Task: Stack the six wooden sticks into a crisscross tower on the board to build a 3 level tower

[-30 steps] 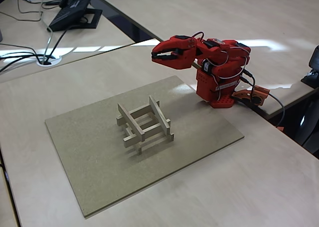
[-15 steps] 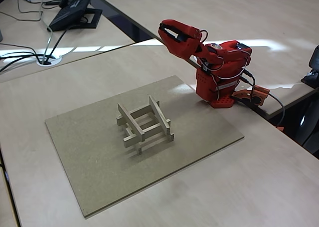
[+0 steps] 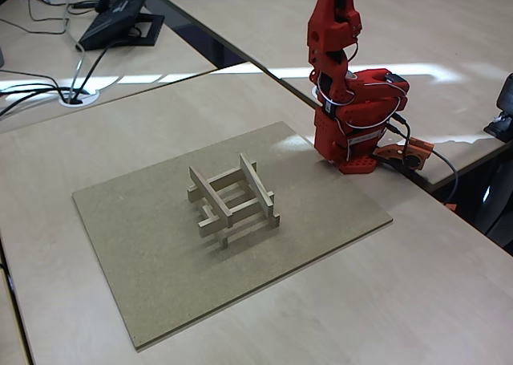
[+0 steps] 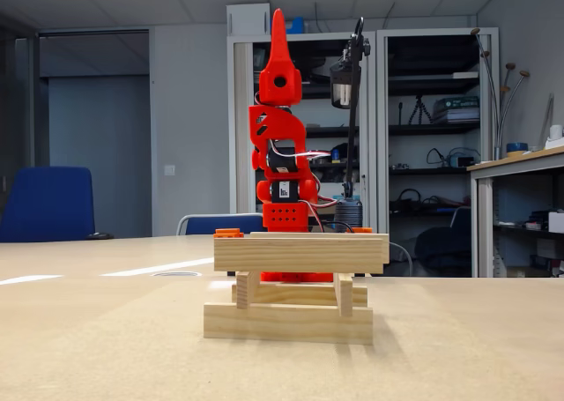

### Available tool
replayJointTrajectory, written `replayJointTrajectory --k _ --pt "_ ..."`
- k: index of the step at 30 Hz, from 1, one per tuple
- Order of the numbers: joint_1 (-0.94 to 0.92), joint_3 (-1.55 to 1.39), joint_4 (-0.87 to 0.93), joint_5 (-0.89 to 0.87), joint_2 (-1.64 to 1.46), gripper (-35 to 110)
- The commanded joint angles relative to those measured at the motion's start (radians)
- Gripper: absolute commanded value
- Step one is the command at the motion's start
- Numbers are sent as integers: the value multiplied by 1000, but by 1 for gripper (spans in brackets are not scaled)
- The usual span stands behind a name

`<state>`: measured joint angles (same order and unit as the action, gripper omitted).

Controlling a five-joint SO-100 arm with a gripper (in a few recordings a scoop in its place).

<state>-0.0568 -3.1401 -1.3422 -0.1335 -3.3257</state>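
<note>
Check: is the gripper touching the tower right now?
Apart. In a fixed view the gripper points straight up, well above and behind the tower, nothing held.

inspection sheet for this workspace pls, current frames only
Surface: pale desk carries the board, flat.
Job's things: tower stands on the board, three crossed layers of the sticks, seen too side-on.
Clutter: nothing seen on the board beside the tower.
Grippers: gripper points straight up, holding nothing; open or shut unclear.
Cables: wires loop on the arm; cord trails off its base.
Surroundings: desk phone; shelving; blue chair.
</note>
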Motion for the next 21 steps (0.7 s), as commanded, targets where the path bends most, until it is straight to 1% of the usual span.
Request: replayJointTrajectory --k 1,7,13,21 --pt "-26 -2 -150 -8 8 0" --pt "-28 -2 -405 -11 8 0" --pt "-26 -2 -580 -31 8 0" --pt "-26 -2 -594 -58 8 0"
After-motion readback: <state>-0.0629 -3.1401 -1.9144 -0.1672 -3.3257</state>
